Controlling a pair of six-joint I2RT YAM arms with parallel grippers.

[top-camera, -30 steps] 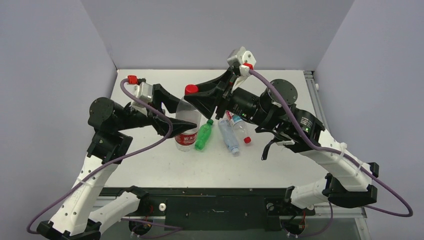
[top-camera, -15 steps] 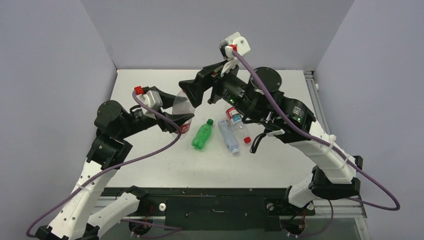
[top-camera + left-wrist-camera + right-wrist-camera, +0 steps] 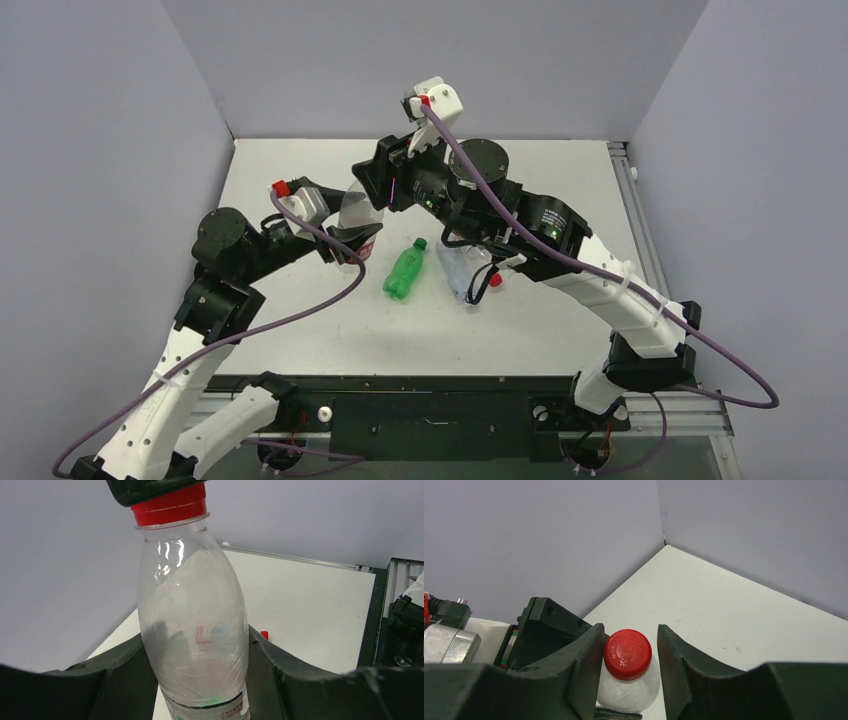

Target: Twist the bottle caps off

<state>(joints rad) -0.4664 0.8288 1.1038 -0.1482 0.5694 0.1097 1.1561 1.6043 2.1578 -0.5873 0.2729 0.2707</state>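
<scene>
My left gripper [image 3: 350,240] [image 3: 195,680] is shut on the body of a clear bottle [image 3: 357,208] [image 3: 192,620] with a red label, which it holds tilted above the table. The bottle's red cap [image 3: 170,507] [image 3: 627,654] sits between the fingers of my right gripper [image 3: 372,185] [image 3: 629,672]. The left finger [image 3: 584,670] touches the cap, while a narrow gap separates it from the right finger [image 3: 674,665]. On the table lie a green bottle [image 3: 404,272] with its green cap [image 3: 421,243] and a pale clear bottle [image 3: 458,275].
A red cap [image 3: 493,281] shows beside the pale bottle, under my right arm, which hides most of what lies there. Grey walls enclose the white table [image 3: 300,160] on three sides. A black rail [image 3: 420,385] runs along the near edge.
Both arms moved left and toward the back with the bottle, which is now tilted. My right gripper opened a little, then came in around the red cap.
</scene>
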